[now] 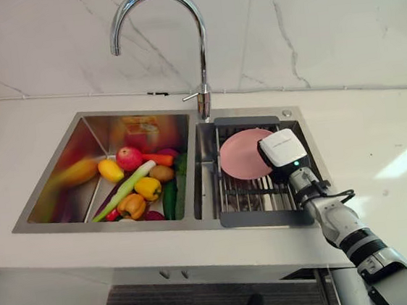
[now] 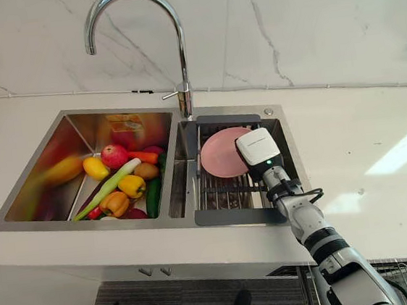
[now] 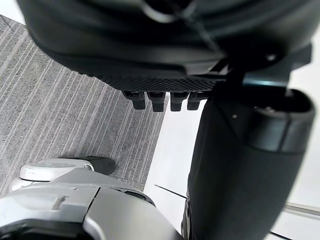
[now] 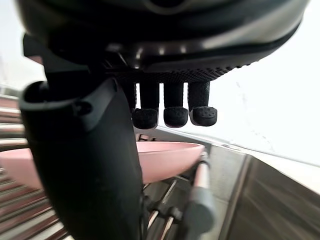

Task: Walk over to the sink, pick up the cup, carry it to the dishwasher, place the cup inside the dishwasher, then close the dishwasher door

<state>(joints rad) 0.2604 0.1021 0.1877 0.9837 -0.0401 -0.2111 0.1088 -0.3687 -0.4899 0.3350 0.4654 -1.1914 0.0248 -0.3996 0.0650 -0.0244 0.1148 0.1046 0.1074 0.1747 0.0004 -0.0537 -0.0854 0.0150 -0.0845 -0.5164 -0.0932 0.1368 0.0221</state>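
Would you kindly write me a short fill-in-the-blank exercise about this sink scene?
1. The fruit and vegetables lie in the ____ basin of the sink.
2. The dish standing on the rack is ____ in colour.
3. The robot's ____ hand is above that dish.
Missing words: left; pink; right.

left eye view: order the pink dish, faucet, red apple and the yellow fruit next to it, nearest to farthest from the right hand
1. pink dish, on the rack, just beside the right hand
2. faucet, at the back, between the basins
3. red apple, in the left basin
4. yellow fruit, just left of the apple
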